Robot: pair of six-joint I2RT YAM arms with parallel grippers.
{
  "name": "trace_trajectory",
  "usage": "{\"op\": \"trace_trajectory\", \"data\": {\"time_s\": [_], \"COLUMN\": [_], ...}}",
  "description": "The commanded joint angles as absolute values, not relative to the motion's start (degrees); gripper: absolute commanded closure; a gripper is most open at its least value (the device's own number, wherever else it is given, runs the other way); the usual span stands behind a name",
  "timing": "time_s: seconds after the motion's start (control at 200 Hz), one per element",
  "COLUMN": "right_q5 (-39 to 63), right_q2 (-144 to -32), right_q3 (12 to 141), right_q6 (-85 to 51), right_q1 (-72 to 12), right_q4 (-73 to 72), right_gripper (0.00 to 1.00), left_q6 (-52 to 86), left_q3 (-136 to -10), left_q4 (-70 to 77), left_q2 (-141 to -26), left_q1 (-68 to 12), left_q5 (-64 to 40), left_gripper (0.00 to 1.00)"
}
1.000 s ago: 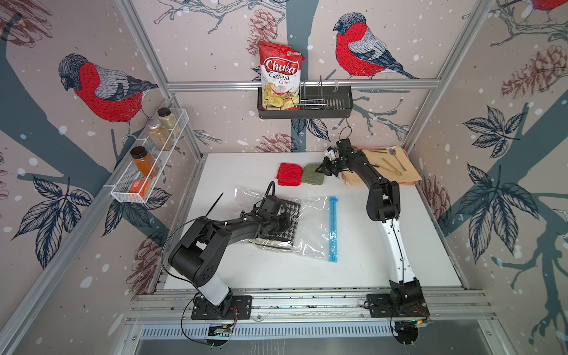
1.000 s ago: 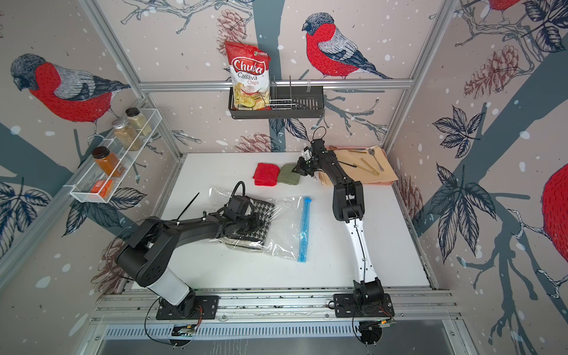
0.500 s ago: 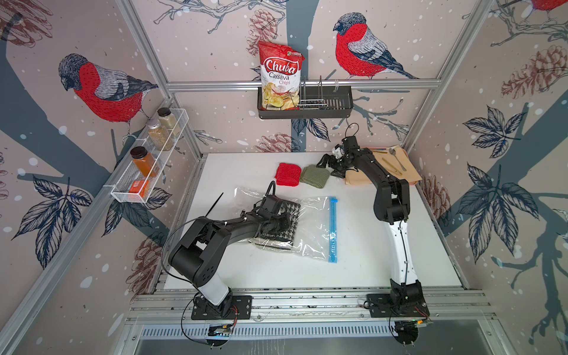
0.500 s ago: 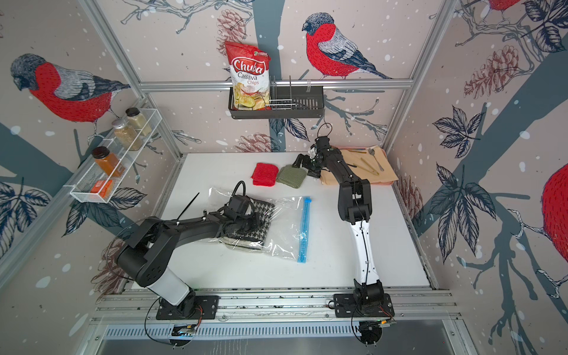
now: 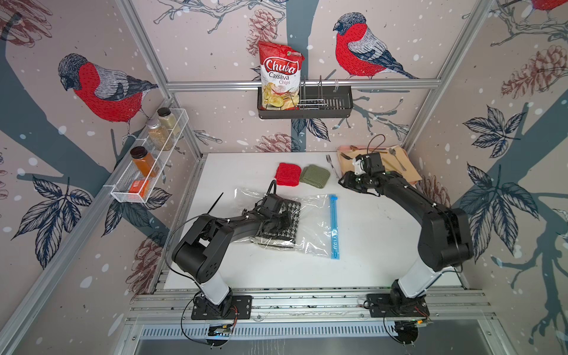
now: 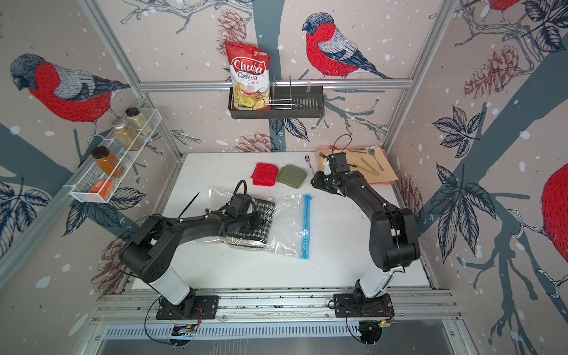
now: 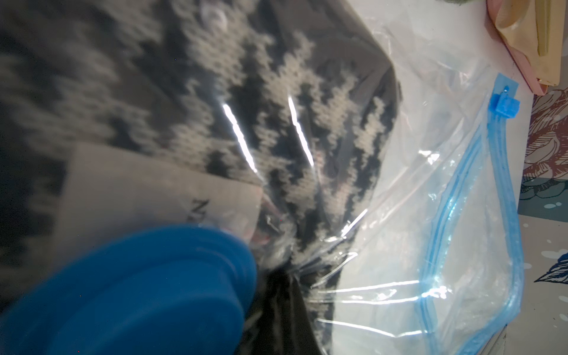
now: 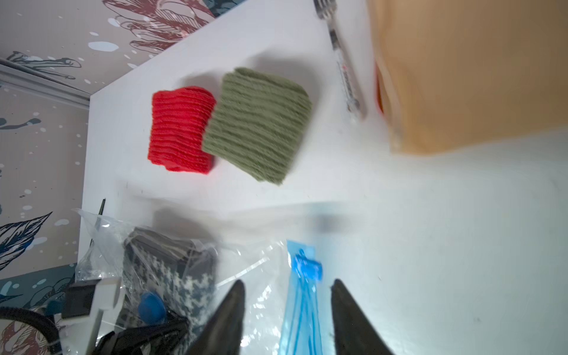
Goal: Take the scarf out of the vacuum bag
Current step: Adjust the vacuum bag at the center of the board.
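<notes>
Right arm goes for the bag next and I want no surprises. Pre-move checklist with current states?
1. Left gripper pinning the vacuum bag: ok, shut, plastic creases gather at its tip.
2. Right gripper free: ok, open, nothing between the jaws.
3. Zip strip unsealed: cannot tell.
4. Scarf out of the bag: not ok, it lies inside.
5. Red knit piece and green knit piece apart from the bag: ok.
</notes>
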State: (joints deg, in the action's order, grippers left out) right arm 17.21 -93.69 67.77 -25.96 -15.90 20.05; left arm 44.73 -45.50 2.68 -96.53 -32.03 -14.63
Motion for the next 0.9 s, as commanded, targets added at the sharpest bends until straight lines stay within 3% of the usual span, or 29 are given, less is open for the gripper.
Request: {"op": "trace_trajectory", "data": {"time_s": [0.0,0.25,0.295,0.34,0.365,0.41,0.48,0.66,0.765,0.81,0.896], "right_q5": [20.67,27.12,28.38,29.89,30.96,32.23,34.00,38.41,40.38,41.12,42.73], "right_q2": [-86.50,-78.52,-78.81,-79.22,-79.47,-79.90,-80.66,-84.25,-86.77,-87.60,-89.25], "right_q3": [57.42,41.80,40.63,39.21,38.48,37.62,36.15,33.18,31.65,31.10,30.55], "right_q6": [-28.34,-31.93,-32.52,-33.32,-33.72,-34.37,-35.42,-38.52,-40.43,-41.22,-42.43], "right_q1": [-16.26,-16.29,-16.42,-16.31,-16.34,-16.37,-16.36,-16.50,-17.06,-17.28,-17.42], "right_q4": [10.59,5.85,4.86,3.00,2.01,0.50,-2.24,-10.14,-15.08,-17.25,-20.22], "right_gripper": [1.00,0.99,0.87,0.59,0.49,0.41,0.36,0.35,0.39,0.44,0.72], "left_q6": [45.44,45.27,45.24,45.11,45.04,44.85,44.36,41.85,39.26,37.60,33.81], "left_q3": [-46.16,-47.89,-48.08,-48.18,-48.31,-48.55,-49.19,-51.42,-50.66,-50.41,-51.13], "left_q4": [0.96,0.85,0.81,0.77,0.72,0.45,-0.64,-6.60,-10.75,-12.99,-17.61], "left_q2": [-98.20,-98.21,-97.62,-96.83,-96.23,-95.25,-93.52,-88.00,-82.25,-79.75,-76.12], "left_q1": [-32.19,-32.40,-32.36,-32.42,-32.48,-32.43,-32.43,-29.67,-21.83,-17.70,-10.82], "left_q5": [-14.94,-15.11,-15.13,-15.16,-15.13,-14.95,-14.28,-13.51,-15.93,-16.43,-16.36], "left_gripper": [0.97,0.97,0.96,0.93,0.91,0.87,0.78,0.66,0.63,0.62,0.60]}}
